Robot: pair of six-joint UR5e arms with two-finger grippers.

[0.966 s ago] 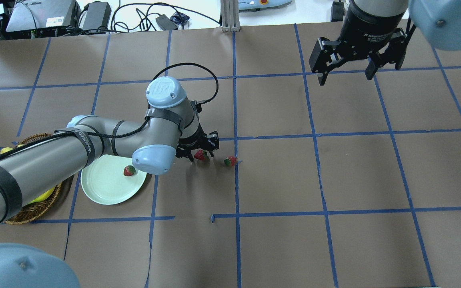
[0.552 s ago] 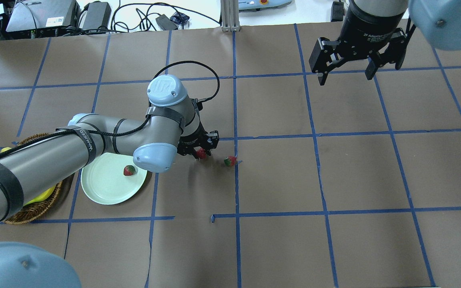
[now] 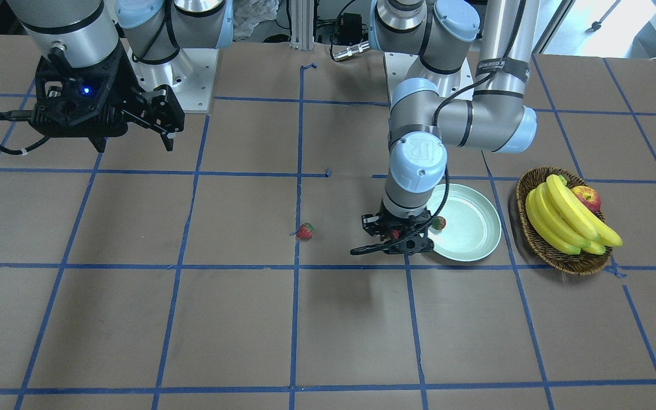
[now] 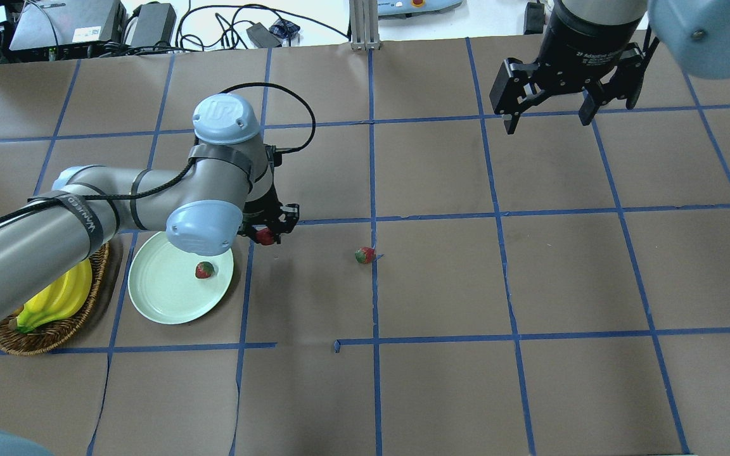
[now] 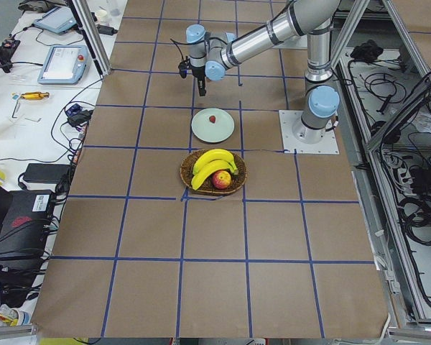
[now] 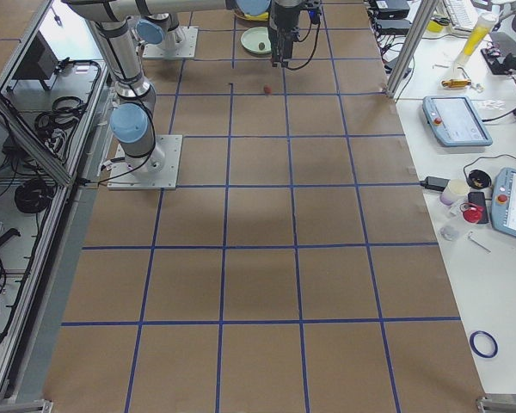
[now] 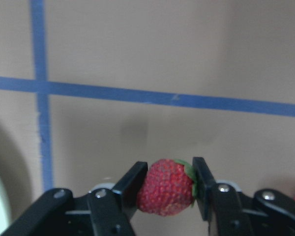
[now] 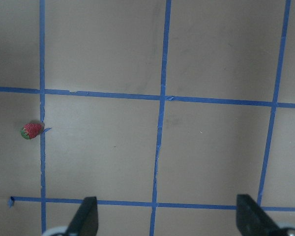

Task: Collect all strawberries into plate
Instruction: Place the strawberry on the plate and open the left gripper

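Note:
My left gripper [image 4: 267, 235] is shut on a red strawberry [image 7: 165, 187] and holds it above the table just right of the mint-green plate [image 4: 156, 294]. In the front-facing view this gripper [image 3: 394, 233] sits at the plate's [image 3: 479, 239] edge. A second strawberry [image 4: 204, 270] lies in the plate. A third strawberry [image 4: 364, 254] lies on the table on a blue tape line; it also shows in the right wrist view [image 8: 31, 131]. My right gripper [image 4: 549, 117] is open and empty, high at the far right.
A wicker basket [image 4: 48, 332] with bananas [image 3: 561, 219] and an apple [image 3: 587, 198] stands left of the plate. Blue tape lines grid the brown table. Cables and equipment lie beyond the far edge.
My left gripper closed on the strawberry, lifted it and carried it left toward the plate. The right arm has not moved.

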